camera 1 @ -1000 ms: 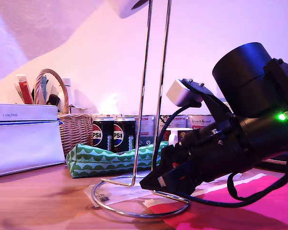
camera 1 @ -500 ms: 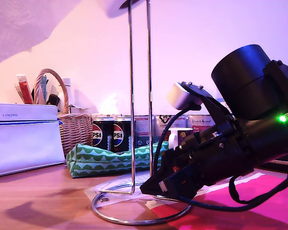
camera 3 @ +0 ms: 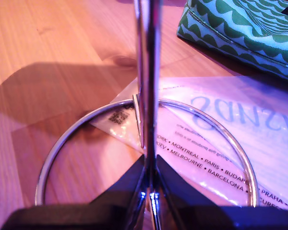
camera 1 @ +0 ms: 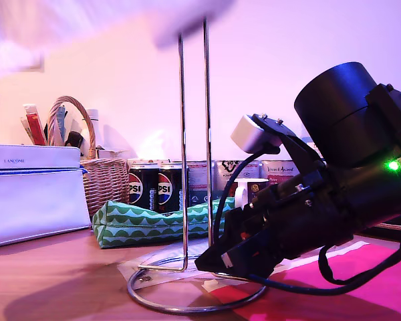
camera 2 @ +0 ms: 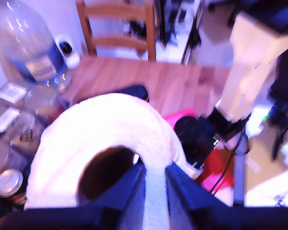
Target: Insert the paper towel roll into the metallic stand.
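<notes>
Exterior view: my second claw (camera 1: 217, 257) lay low over the table (camera 1: 53, 274), angled down, clamped on the stand (camera 1: 194, 134) near its ring base. My first claw (camera 2: 153, 182) gripped the roll (camera 2: 105, 139) wall above the stand top. Compared with half a second earlier, the stand stayed upright; the roll had blurred.

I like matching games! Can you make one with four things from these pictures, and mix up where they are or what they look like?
Things:
1. paper towel roll
2. metallic stand
3. green patterned pouch
4. Pepsi cans

Descriptions:
A. lying flat on the table
B. pinched by my first gripper
C. gripped low down by my second gripper
D. standing beside the wicker basket

Pairs: 1-B, 2-C, 3-A, 4-D
</notes>
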Controlling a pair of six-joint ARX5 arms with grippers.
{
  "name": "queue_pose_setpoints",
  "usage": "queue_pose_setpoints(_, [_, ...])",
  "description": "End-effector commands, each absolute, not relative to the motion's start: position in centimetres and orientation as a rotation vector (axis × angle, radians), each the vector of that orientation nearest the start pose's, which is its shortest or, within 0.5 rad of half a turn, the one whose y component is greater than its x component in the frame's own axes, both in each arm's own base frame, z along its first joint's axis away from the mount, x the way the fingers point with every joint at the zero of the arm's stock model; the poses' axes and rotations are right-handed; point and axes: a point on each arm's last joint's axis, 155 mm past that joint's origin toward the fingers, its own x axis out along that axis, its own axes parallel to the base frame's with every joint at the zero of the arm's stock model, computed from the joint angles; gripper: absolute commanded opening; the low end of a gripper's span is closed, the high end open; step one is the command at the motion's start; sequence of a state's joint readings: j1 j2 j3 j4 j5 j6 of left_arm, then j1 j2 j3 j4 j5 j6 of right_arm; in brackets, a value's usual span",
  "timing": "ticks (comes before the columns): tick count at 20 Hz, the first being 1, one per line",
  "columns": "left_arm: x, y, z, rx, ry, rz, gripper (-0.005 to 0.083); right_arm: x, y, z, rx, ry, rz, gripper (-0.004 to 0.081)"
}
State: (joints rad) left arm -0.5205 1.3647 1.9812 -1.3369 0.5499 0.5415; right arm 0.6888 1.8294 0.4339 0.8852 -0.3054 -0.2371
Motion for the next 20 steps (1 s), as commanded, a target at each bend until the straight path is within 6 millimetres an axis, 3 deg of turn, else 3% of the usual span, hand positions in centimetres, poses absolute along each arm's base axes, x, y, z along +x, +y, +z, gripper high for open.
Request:
queue_pose_setpoints(1, [22.6, -23.7, 38.9, 0.509, 0.497, -1.163, -0.0024, 26.2, 28.9, -1.4, -0.328, 0.486, 1.036, -0.0013])
queue_pose_setpoints(14, [22.5, -27.3, 34.3, 0.757, 0.595, -1.124, -0.0024, 26.2, 28.9, -1.4, -0.327, 0.485, 1.036, -0.0013])
queue_pose_setpoints(20, [22.6, -27.4, 34.1, 0.768, 0.599, -1.116, -0.0001, 26.2, 28.9, -1.4, -0.328, 0.486, 1.035, -0.0013])
